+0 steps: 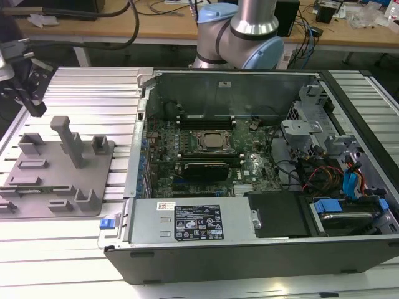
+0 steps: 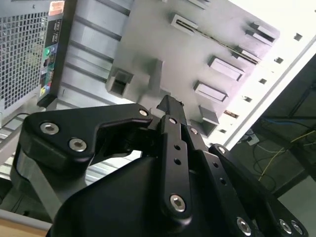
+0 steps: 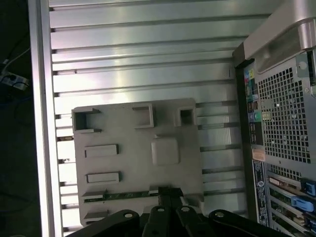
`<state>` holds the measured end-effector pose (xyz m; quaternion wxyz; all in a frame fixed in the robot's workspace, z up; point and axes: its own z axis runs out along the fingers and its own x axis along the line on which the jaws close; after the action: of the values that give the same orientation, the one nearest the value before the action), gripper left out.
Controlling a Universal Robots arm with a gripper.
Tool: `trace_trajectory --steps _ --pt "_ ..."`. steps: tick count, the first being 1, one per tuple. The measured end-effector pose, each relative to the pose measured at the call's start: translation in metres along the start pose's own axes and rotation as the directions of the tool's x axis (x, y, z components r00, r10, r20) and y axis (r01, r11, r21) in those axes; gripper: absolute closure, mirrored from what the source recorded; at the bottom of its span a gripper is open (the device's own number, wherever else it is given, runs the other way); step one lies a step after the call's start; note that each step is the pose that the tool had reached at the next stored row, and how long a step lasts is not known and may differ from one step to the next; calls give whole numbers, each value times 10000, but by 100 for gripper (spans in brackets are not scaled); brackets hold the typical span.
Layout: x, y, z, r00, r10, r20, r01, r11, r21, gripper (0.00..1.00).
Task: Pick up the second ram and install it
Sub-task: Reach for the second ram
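Observation:
The second ram (image 3: pixel 121 195) is a thin green stick lying in a slot along one edge of the grey fixture plate (image 3: pixel 168 118). In the second wrist view the ram (image 2: pixel 219 43) appears as a thin strip between raised holders. My gripper (image 3: pixel 170 193) hangs above the plate with its black fingers pressed together and nothing between them. In the exterior view the gripper (image 1: pixel 36 109) is at the far left, above the fixture plate's (image 1: pixel 93 180) back corner. From behind, the second wrist view shows the gripper (image 2: pixel 170 104) closed.
An open computer case (image 1: pixel 249 249) takes up the middle and the exterior view's right, with the CPU socket (image 1: pixel 209 142), memory slots (image 1: pixel 206 119) behind it and cables (image 1: pixel 324 174) inside. A tall grey post (image 1: pixel 70 140) stands on the fixture plate. A ribbed metal table (image 1: pixel 93 87) lies under everything.

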<state>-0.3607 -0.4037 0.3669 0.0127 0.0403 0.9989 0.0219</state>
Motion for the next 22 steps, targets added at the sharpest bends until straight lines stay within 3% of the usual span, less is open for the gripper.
trace_trajectory --steps 3,7,19,22 --pt "90 -49 54 10000 -1 0 1 10000 -1 92" --pt "161 -205 191 10000 0 0 0 10000 0 92" --pt "424 -288 350 10000 0 1 0 10000 -1 92" --pt "426 -288 351 10000 -1 0 1 10000 0 92"
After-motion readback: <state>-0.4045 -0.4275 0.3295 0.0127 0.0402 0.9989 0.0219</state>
